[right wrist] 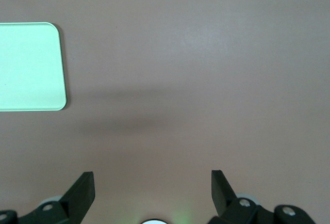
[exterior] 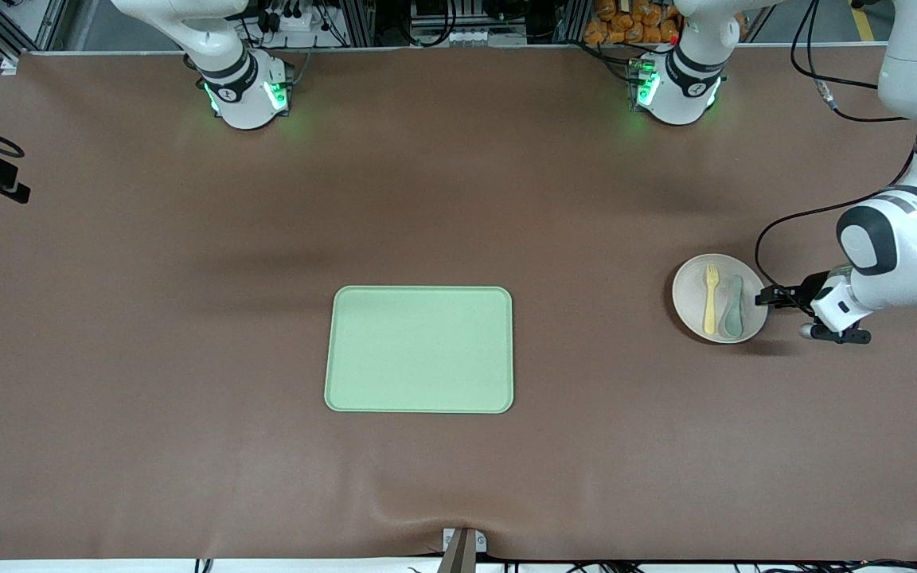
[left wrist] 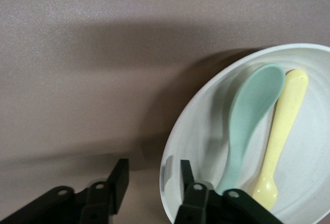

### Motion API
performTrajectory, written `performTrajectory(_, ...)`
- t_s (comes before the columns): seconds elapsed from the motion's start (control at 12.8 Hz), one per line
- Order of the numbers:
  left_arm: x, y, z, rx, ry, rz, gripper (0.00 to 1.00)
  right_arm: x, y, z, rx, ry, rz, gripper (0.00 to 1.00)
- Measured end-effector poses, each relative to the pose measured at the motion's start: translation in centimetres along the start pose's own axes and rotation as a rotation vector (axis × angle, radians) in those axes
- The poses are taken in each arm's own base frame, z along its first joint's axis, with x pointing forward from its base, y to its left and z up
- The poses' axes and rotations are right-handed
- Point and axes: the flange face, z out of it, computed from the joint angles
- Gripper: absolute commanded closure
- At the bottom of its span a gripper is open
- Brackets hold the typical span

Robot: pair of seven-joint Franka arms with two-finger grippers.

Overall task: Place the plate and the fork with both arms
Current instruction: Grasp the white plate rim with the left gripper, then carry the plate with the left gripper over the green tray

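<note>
Left claw (left wrist: 149,182) is sitting spread astride the plate's (exterior: 688,306) rim at the counter's (exterior: 188,358) left-arm end, partly cut off. Fork (exterior: 711,300) and spoon (exterior: 734,305) are lying inside. Right claw (right wrist: 152,190) is waiting, spread, above bare counter.

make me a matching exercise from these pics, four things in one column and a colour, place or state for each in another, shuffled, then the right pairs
Things:
1. fork
2. spoon
3. tray
4. left claw

Descriptions:
A. light green, flat on the table, nothing on it
B. open, fingers either side of the plate rim
C. pale yellow, lying in the plate
D. grey-green, lying in the plate beside another utensil

Pairs: 1-C, 2-D, 3-A, 4-B

The right claw is open, over bare table.
</note>
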Motion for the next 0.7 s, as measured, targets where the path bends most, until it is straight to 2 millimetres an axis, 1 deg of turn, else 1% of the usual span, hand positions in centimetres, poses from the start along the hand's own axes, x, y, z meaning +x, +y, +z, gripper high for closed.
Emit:
performTrajectory(0.23, 0.08, 0.22, 0.04, -0.014, 0.006, -0.009, 0.62, 0.07, 0.00, 0.11, 0.000, -0.002, 0.000, 0.00)
performTrajectory(0.39, 0.18, 0.51, 0.22, -0.020, 0.006, -0.007, 0.71, 0.07, 0.00, 0.11, 0.000, -0.002, 0.000, 0.00)
performTrajectory(0.47, 0.22, 0.64, 0.31, -0.022, 0.005, -0.007, 0.78, 0.07, 0.00, 0.11, 0.000, -0.002, 0.000, 0.00)
performTrajectory(0.62, 0.27, 0.80, 0.42, -0.024, 0.004, -0.004, 0.80, 0.07, 0.00, 0.11, 0.000, -0.002, 0.000, 0.00)
performTrajectory(0.7, 0.27, 0.80, 0.44, -0.024, 0.004, -0.004, 0.84, 0.07, 0.00, 0.11, 0.000, -0.002, 0.000, 0.00)
